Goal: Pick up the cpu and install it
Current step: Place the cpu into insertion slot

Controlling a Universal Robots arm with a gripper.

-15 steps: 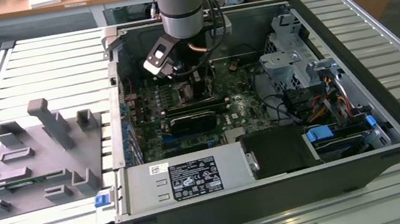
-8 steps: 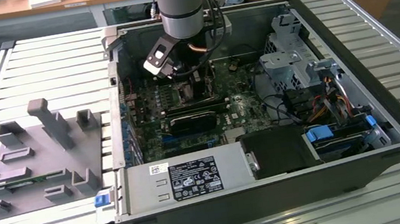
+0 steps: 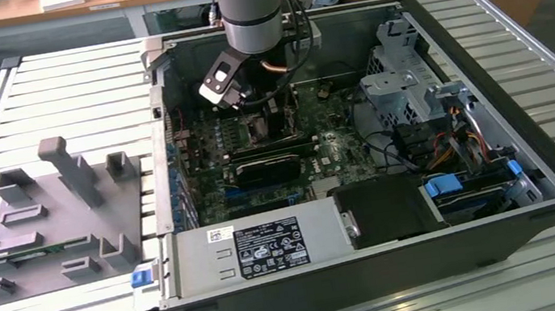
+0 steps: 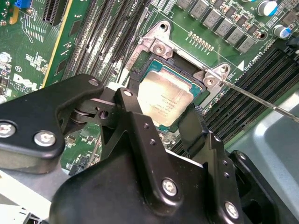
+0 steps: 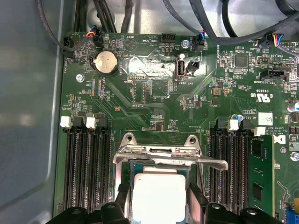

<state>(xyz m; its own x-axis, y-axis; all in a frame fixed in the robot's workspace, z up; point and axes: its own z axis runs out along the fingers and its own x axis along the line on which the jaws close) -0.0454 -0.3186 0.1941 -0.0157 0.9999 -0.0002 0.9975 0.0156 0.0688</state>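
Over the open socket [image 4: 161,44] inside the case [image 3: 381,271], the gripper [image 4: 160,111] stands open around two opposite edges of the cpu [image 4: 166,95], which lies flat straight between its fingers [image 4: 191,123], roughly square with the socket, whether seated or just above it I cannot tell.

The robot arm [image 3: 255,12] reaches straight down, wrist upright, its gripper [image 4: 163,116] aimed downward. Its two black fingers [image 4: 140,128] stand wide apart, beside opposite edges of the cpu [image 4: 166,95] between them.
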